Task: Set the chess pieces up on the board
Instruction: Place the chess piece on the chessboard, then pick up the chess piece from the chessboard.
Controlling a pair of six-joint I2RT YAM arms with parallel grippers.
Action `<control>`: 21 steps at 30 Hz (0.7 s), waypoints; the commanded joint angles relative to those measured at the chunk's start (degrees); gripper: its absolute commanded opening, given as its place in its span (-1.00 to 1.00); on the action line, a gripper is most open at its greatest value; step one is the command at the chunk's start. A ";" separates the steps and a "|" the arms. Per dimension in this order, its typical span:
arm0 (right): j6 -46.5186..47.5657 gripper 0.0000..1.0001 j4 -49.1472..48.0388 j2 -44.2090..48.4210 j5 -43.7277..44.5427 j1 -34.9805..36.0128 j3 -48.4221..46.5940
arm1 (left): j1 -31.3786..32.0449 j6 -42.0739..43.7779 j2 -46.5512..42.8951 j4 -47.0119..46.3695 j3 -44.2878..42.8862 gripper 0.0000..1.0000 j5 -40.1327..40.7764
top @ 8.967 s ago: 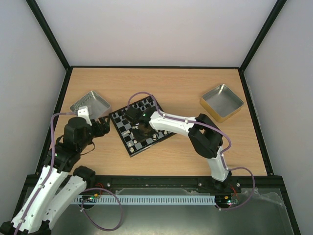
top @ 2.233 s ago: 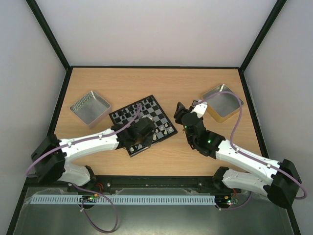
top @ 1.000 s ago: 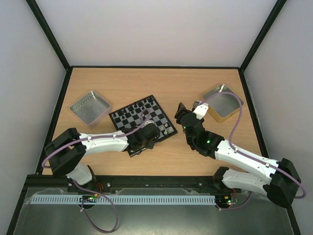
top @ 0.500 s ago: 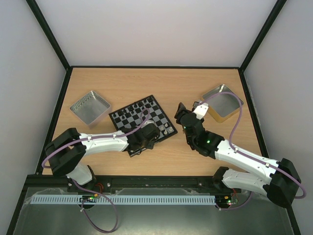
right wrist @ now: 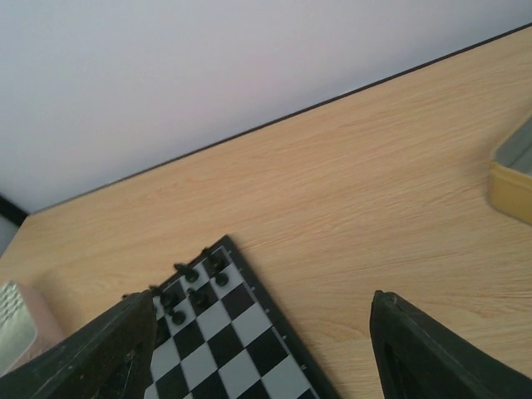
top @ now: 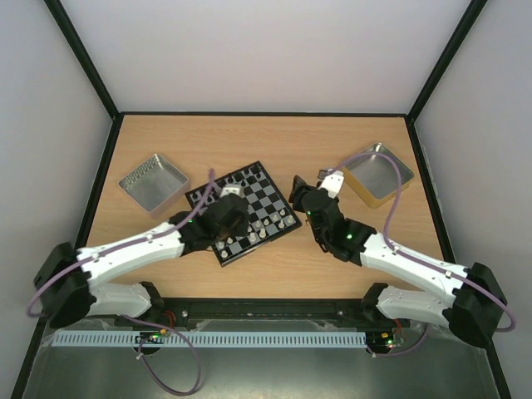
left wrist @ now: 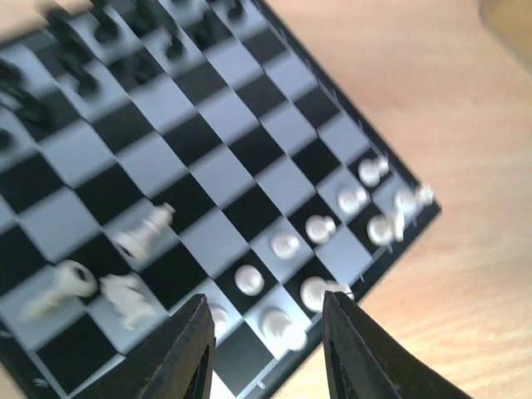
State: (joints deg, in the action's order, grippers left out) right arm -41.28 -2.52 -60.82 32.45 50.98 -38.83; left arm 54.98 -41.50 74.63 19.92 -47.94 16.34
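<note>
The board (top: 253, 199) lies tilted at the middle of the table, black chess pieces (top: 229, 184) along its far side and cream-white ones (top: 264, 234) along its near side. My left gripper (top: 224, 231) hovers over the board's near corner. In the left wrist view it (left wrist: 264, 309) is open, nothing between the fingers (left wrist: 189, 349), with a white piece (left wrist: 280, 326) standing just below. Some white pieces (left wrist: 143, 235) lie tipped over beside a diagonal row of pawns (left wrist: 320, 227). My right gripper (top: 301, 193) hangs open by the board's right edge; in its own view it (right wrist: 262, 303) holds nothing and looks onto the board's corner (right wrist: 216, 316) with black pieces (right wrist: 189, 287).
A silver tray (top: 154, 181) stands left of the board. A gold-rimmed tray (top: 378, 173) stands at the right, its edge showing in the right wrist view (right wrist: 511, 179). Black frame rails and pale walls bound the wooden table (top: 274, 137).
My left gripper has opened and shifted up and left over the board, its arm swinging outward. The right gripper has edged a little toward the board.
</note>
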 commanded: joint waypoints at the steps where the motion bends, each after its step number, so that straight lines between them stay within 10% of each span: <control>1: 3.51 0.39 0.66 -4.93 -9.59 -0.08 -4.90 | -6.09 -0.30 -9.17 2.21 2.72 -0.20 3.02; 10: 2.77 0.39 5.49 -16.77 -18.67 -0.05 -13.26 | -18.89 4.40 -20.17 -1.03 10.97 0.09 -8.19; 21: -0.28 0.39 4.82 -14.65 -15.49 -0.09 -10.24 | -19.44 17.51 -2.06 -0.94 3.61 0.15 -14.04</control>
State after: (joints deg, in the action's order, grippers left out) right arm -40.32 1.15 -77.65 14.94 50.98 -50.11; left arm 35.70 -29.32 67.90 19.00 -39.86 3.84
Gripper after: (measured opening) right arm 0.694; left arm 0.574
